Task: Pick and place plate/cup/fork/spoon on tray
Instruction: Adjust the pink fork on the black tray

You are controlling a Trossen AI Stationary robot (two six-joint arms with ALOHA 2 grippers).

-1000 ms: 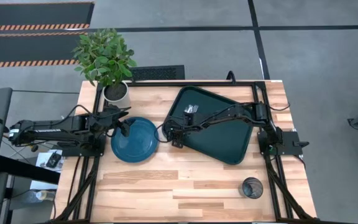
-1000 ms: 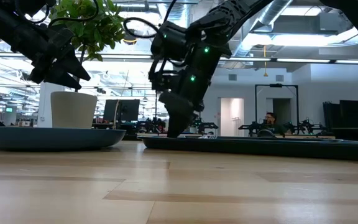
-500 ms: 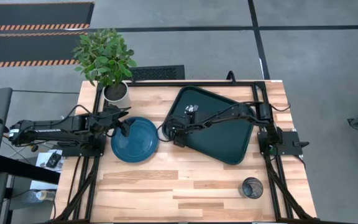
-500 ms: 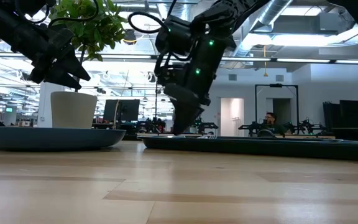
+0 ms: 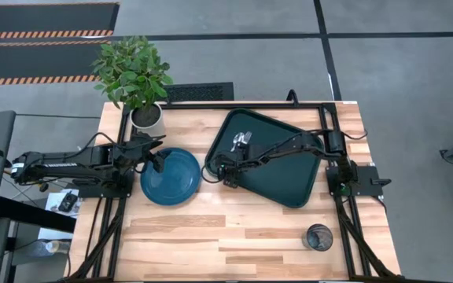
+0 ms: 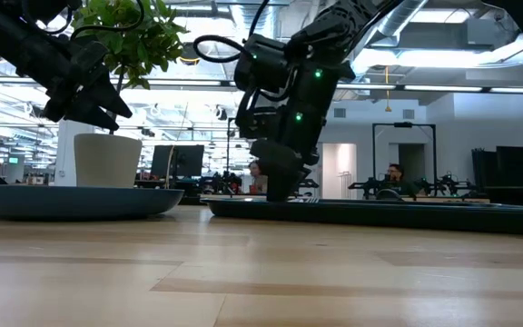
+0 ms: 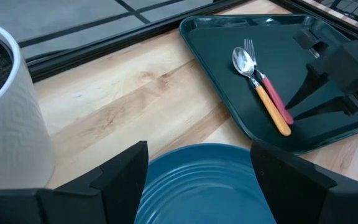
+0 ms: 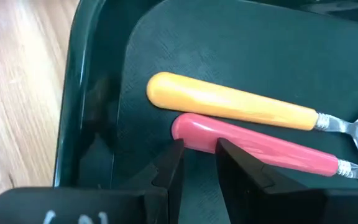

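Observation:
The dark tray (image 5: 281, 177) lies at the table's far right. On it, near its far left corner, the red-handled fork (image 8: 260, 149) and the orange-handled spoon (image 8: 229, 106) lie side by side. My right gripper (image 8: 197, 163) is low over the tray, open by a narrow gap, its fingertips at the free end of the fork's handle. The teal plate (image 5: 171, 178) rests flat on the table left of the tray. My left gripper (image 5: 159, 163) hovers open above the plate's far left rim (image 7: 197, 186). The grey cup (image 5: 318, 237) stands near the table's near right corner. My right gripper has its fingertips (image 8: 174, 155) at the free end of the fork's red handle (image 8: 188, 129), pointing steeply down from above. I cannot tell whether they touch it. The fork lies flat on the tray.
A white plant pot (image 5: 146, 116) with a leafy plant stands at the table's far left corner, close behind my left gripper. The tray's raised rim (image 8: 73, 93) runs just left and in front of my right gripper. Bare wood lies along the near half of the table.
My right gripper has gone a little way toward the table's right edge, staying low over the tray, toward the fork's handle end.

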